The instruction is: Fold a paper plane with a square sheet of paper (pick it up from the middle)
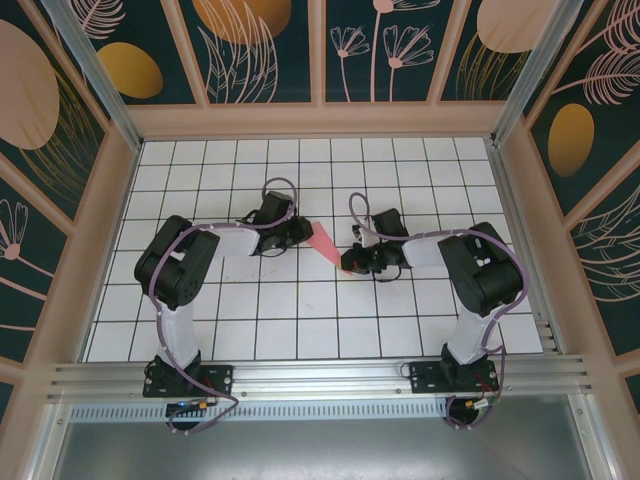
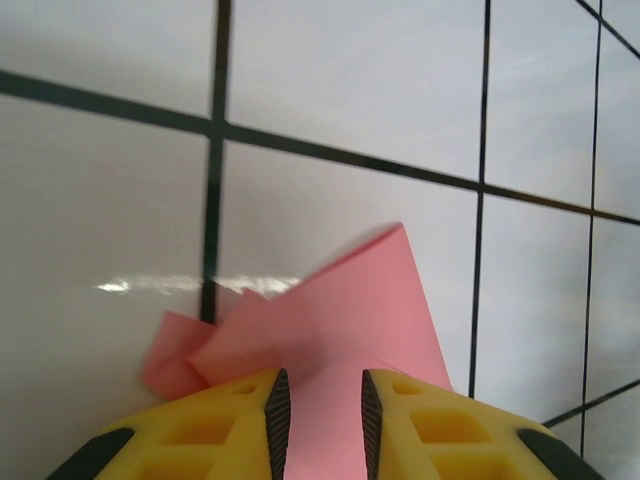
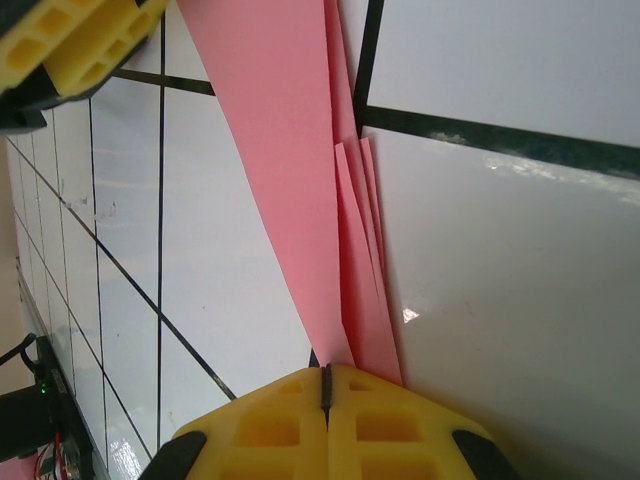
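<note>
Paper plane (image 1: 323, 243) spanned between both grippers, centre of the worktop (image 1: 300, 330).
Long axis runs from upper left to lower right in the top view. The sharp tip is pinched in the right gripper (image 3: 325, 372), jaws fully closed on it. The wide tail sits between the parted jaws of the left gripper (image 2: 320, 385), straddled and apparently not clamped. Both arms are equally near.

the left pincer (image 2: 322, 410) shows 2 yellow fingers (image 2: 200, 435) at the bottom edge, with a narrow gap between them. the pink paper plane (image 2: 330, 310) lies on the white gridded worktop (image 2: 100, 200), and its folded end reaches into that gap.
</note>
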You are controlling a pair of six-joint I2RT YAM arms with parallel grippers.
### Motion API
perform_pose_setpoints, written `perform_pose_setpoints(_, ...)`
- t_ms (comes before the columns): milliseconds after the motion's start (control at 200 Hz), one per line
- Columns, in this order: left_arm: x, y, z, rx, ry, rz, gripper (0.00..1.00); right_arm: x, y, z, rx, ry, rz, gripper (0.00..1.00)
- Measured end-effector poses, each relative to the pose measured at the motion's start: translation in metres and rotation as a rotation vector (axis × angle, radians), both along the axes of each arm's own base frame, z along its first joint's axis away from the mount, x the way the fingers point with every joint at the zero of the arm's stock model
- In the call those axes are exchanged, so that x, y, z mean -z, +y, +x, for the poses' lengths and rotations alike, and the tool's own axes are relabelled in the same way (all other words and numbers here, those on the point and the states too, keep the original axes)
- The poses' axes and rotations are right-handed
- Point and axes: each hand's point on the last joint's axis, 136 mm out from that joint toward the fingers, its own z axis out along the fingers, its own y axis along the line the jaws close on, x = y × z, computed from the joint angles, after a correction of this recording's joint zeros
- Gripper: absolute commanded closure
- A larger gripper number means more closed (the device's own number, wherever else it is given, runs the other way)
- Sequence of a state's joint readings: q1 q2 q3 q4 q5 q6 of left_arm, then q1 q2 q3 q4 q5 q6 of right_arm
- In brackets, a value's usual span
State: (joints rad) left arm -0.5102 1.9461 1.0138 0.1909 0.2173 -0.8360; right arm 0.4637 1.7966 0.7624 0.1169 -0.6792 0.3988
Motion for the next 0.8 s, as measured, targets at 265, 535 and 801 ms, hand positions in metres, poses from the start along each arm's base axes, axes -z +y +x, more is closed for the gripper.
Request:
perform_pose_setpoints(265,-0.001,0.025,0.019,-0.070,-0.033,0.030,0.64,-0.001,0.001,0.000,0.002,0.005,0.010,0.96)
perform_pose_setpoints(535,-0.005,0.049,0.030,-0.130,-0.057,0.110,0.57,-0.004,0.002,0.001,0.031,0.024,0.014,0.93)
perform_pose_setpoints(801,-0.048,0.064,0.016,-0.192,-0.095,0.183,0.45,-0.059,-0.004,0.022,0.153,-0.121,0.027,0.61)
